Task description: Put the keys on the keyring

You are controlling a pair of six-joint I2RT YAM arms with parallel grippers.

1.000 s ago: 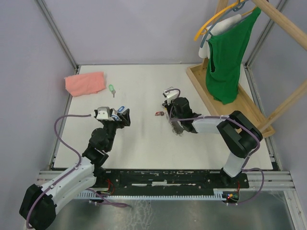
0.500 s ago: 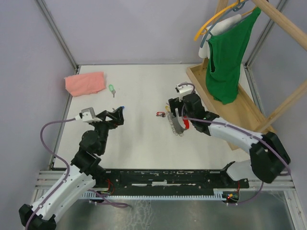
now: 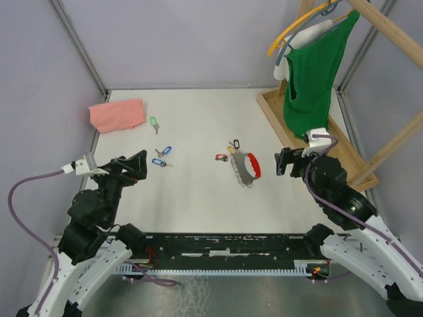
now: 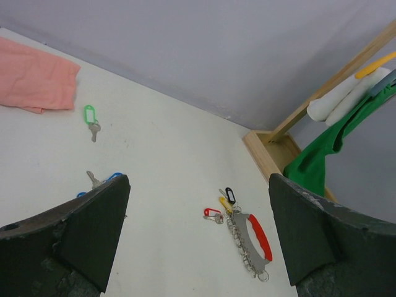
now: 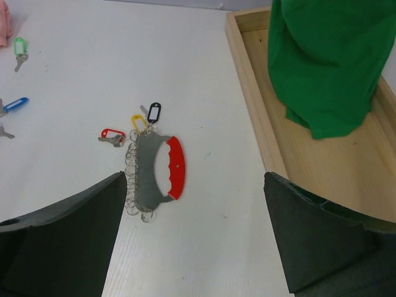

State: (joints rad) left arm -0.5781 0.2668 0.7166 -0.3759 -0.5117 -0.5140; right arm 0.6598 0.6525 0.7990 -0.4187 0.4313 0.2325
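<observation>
The keyring [image 3: 244,170], a grey strip with a red band, lies mid-table, with black and yellow tags at its far end. It also shows in both wrist views, keyring [image 4: 250,237] and keyring [image 5: 152,168]. A red-tagged key [image 3: 220,157] lies beside its loops; whether it is hooked on I cannot tell. Two blue-tagged keys [image 3: 161,156] lie loose to the left, and a green-tagged key [image 3: 154,123] farther back. My left gripper [image 3: 134,165] is open, raised near the left edge. My right gripper [image 3: 287,162] is open, right of the keyring. Neither holds anything.
A folded pink cloth [image 3: 117,114] lies at the back left. A wooden tray [image 3: 275,119] with a rack holding a green garment [image 3: 316,72] runs along the right side. Grey walls close in the back and sides.
Both arms have risen and moved apart. The right gripper opened and left the keyring. The left gripper drew away, leaving the blue-tagged keys on the table.
</observation>
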